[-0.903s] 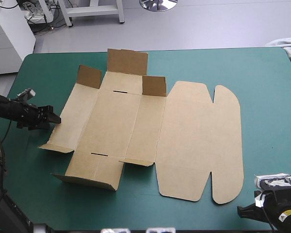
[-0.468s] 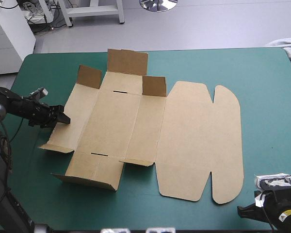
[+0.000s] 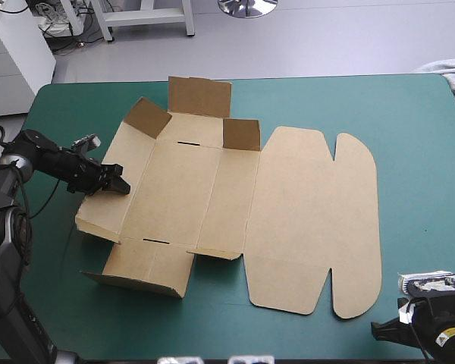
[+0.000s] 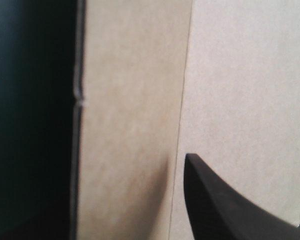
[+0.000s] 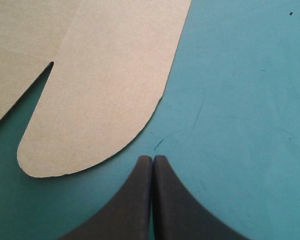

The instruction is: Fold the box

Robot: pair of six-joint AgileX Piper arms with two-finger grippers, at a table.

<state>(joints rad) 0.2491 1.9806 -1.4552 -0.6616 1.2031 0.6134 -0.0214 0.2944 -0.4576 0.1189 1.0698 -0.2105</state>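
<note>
The brown box (image 3: 243,205) lies as a cut sheet on the teal-green cover, its rounded lid flat to the right. Its left wall (image 3: 110,201) is tilted up, and several small end flaps stand raised. My left gripper (image 3: 120,187) is at that wall's outer edge, tips against the board. In the left wrist view brown board (image 4: 240,75) fills the picture. One black finger (image 4: 215,210) lies over it, off the middle, and the other finger is hidden in the dark past the wall's edge. My right gripper (image 5: 152,159) is shut on nothing beside the lid's rounded tab (image 5: 105,100), at the table's near right corner (image 3: 383,330).
A pale cloth (image 3: 449,72) hangs at the table's far right corner. Bare teal-green cover (image 3: 417,174) runs along the box's right side and along the near edge.
My left gripper has moved right to the box's left wall. That wall, flat earlier, now tilts up, its far corner flap leaning with it. The right arm has not moved.
</note>
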